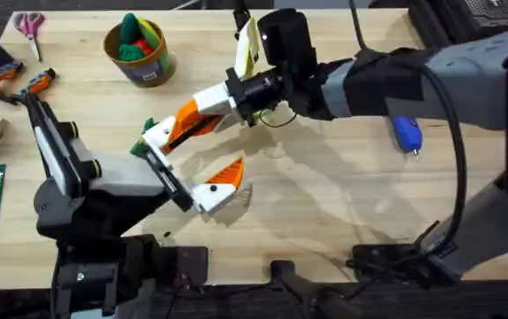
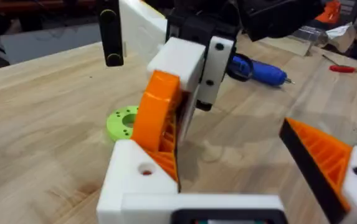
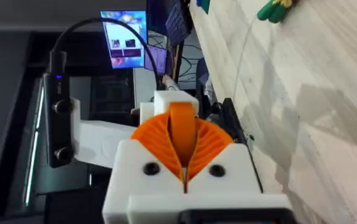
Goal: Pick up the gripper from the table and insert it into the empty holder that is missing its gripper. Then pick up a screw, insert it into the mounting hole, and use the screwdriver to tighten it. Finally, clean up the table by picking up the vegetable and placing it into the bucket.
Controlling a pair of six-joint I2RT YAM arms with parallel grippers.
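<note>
From where I stand, the right gripper (image 1: pixel 183 124) pinches the small orange gripper (image 2: pixel 158 118) against the bare holder (image 2: pixel 142 177) on the left gripper (image 1: pixel 190 164), whose fingers stand apart. Any tilt could jam the wedge. The screwdriver (image 1: pixel 407 135) lies at three o'clock.

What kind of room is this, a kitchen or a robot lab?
Probably a robot lab or workshop: a pale wooden worktable, a blue cylindrical power screwdriver lying on it, and a lit computer monitor behind.
</note>
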